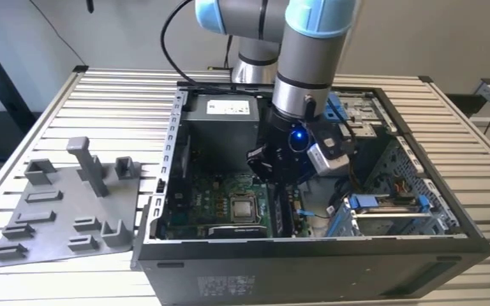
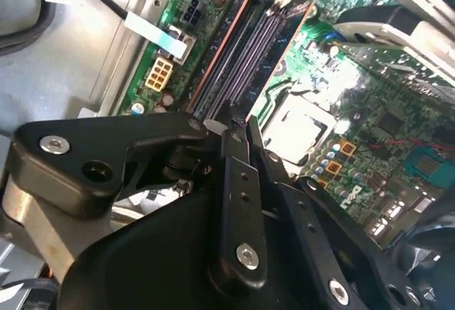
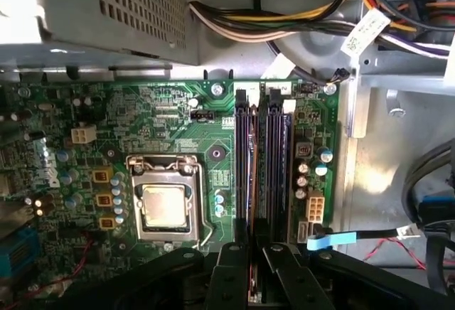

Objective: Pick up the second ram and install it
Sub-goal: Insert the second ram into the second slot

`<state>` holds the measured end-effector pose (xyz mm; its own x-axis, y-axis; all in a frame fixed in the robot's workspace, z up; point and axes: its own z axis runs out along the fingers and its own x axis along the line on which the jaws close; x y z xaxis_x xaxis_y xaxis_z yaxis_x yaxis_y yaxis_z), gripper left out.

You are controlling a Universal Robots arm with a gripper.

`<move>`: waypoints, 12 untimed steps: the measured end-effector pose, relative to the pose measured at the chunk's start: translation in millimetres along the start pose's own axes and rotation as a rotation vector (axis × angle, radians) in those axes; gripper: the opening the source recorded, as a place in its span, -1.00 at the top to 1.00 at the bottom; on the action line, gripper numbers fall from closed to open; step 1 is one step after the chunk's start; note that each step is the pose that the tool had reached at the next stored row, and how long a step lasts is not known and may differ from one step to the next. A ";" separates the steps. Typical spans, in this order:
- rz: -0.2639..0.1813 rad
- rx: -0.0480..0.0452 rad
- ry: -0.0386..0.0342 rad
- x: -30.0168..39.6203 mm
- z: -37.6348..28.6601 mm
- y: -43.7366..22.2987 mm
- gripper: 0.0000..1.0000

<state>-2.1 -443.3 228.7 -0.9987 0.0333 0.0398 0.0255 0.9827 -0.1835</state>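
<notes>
My gripper (image 1: 267, 173) is down inside the open computer case (image 1: 313, 261), over the memory slots (image 3: 279, 168) of the green motherboard (image 3: 142, 111). In both wrist views the black fingers (image 3: 231, 278) stand close together at the near end of one slot. The second ram (image 3: 250, 182) shows edge-on as a thin dark strip with a coppery edge, standing along that slot (image 2: 222, 47) and running in between the fingertips of the gripper (image 3: 252, 271) (image 2: 232, 126). The fingers look closed on its end. Its label is hidden.
A grey plastic tray (image 1: 58, 217) with upright posts lies on the slatted table at the exterior view's left. Inside the case are the processor socket (image 3: 167, 207), a grey power supply (image 1: 219, 118), bundled cables (image 3: 284, 18) and a blue cable (image 3: 330, 239) beside the slots.
</notes>
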 end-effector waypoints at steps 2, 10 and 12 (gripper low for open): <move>0.000 0.0043 0.0000 -1.0 -0.4 2.3 0.71; -0.001 0.0043 -0.0002 -3.6 3.1 3.9 0.71; -0.001 0.0042 -0.0002 -4.0 4.5 4.2 0.71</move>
<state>1.7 -440.1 223.4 -0.9987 0.0326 0.0398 0.0246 0.9819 -0.1876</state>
